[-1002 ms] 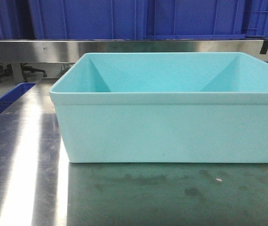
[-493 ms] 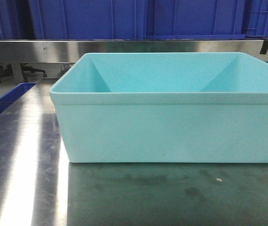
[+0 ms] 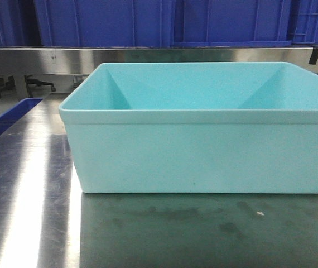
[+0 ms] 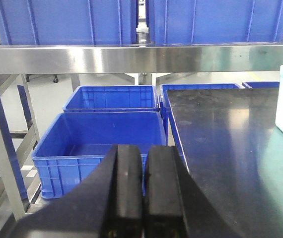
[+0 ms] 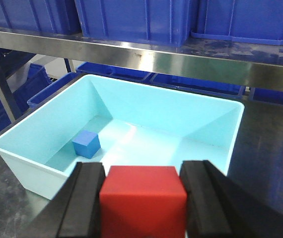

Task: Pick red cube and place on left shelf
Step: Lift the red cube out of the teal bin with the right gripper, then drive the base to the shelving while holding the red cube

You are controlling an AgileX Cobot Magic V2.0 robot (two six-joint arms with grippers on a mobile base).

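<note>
"Right wrist-mounted view first: what have you got?"

"I've got the right gripper (image 5: pixel 145 196) clamped on the red cube (image 5: pixel 142 210), held at the near side of the turquoise bin (image 5: pixel 32 158). A blue cube (image 5: pixel 86 144) lies inside the bin."

"And the left?"

"My left gripper (image 4: pixel 144 193) is pressed closed on nothing, off to the bin's left. The left shelf (image 5: pixel 146 55) runs behind the bin, with blue crates (image 5: pixel 131 20) on it."

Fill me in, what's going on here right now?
The right tool is clamped on the red cube, facing the light turquoise plastic bin, where a small blue cube lies on the floor. The left tool is shut and empty, beside the steel tabletop, above the blue plastic crates. The red cube is not yet on the brushed steel shelf.
</note>
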